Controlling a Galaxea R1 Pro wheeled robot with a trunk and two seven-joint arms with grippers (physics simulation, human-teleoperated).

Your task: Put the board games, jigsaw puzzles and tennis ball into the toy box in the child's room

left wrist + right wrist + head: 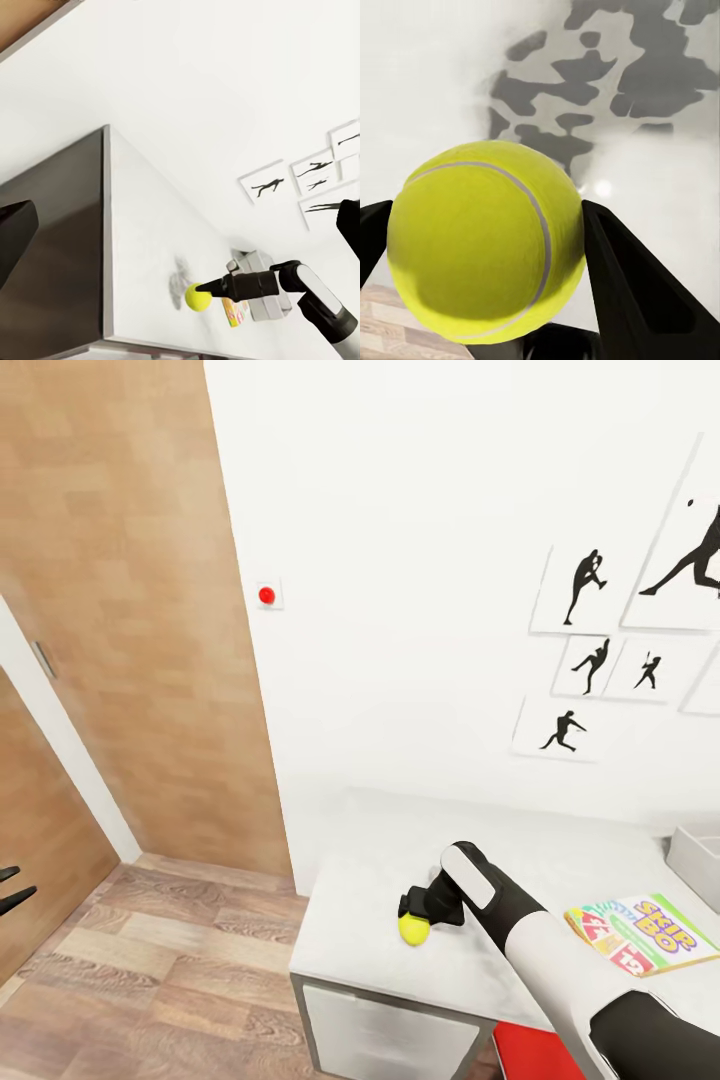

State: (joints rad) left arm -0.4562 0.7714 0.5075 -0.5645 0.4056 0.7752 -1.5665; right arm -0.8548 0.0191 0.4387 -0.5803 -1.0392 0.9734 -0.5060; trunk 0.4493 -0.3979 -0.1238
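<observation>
One ball (414, 930), pinched between both fingers of the right tool (416, 922), sits low over the desk (380, 880) near its left end. Skip-Bo (643, 933) lies flat further right; the box (697, 860) shows at the far right edge. Left tool (12, 890) hangs off by the door, state unclear. Advice: lift clear first, carry over Skip-Bo, release only once inside the box walls, low, so it won't bounce out.

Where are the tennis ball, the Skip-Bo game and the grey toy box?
tennis ball (484, 240): right wrist view, its front face.
Skip-Bo game (645, 945): head view, printed lid.
toy box (695, 860): head view, near wall.
</observation>
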